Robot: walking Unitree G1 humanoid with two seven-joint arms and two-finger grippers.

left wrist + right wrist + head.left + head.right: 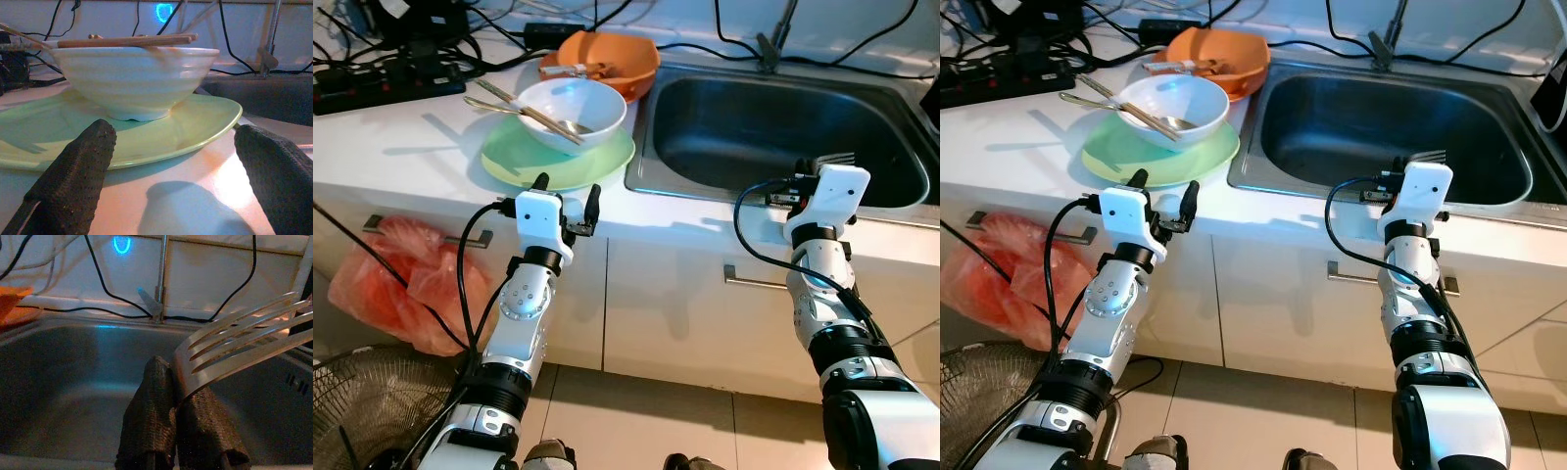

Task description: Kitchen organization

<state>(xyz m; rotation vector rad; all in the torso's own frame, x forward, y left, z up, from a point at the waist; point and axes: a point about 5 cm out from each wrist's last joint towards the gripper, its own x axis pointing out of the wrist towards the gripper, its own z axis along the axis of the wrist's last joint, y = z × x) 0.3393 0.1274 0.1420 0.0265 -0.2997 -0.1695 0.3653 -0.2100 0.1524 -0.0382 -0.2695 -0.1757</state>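
Note:
A white bowl (pixel 570 111) with chopsticks (pixel 536 116) and a spoon across it sits on a green plate (pixel 558 157) on the white counter. My left gripper (pixel 567 194) stands open at the counter's front edge, just short of the plate's rim (pixel 205 139), its fingers (pixel 78 176) wide apart. An orange bowl (pixel 607 59) lies behind the white one. My right gripper (pixel 176 426) is shut on a metal fork (pixel 244 352), held at the front rim of the steel sink (pixel 773 127), tines (pixel 837 158) pointing over the basin.
Black cables and a power strip (pixel 382 83) lie on the counter at the back left. A faucet base (pixel 769 49) stands behind the sink. An orange plastic bag (pixel 401 284) hangs from a cabinet handle below, and a fan (pixel 372 411) stands on the floor.

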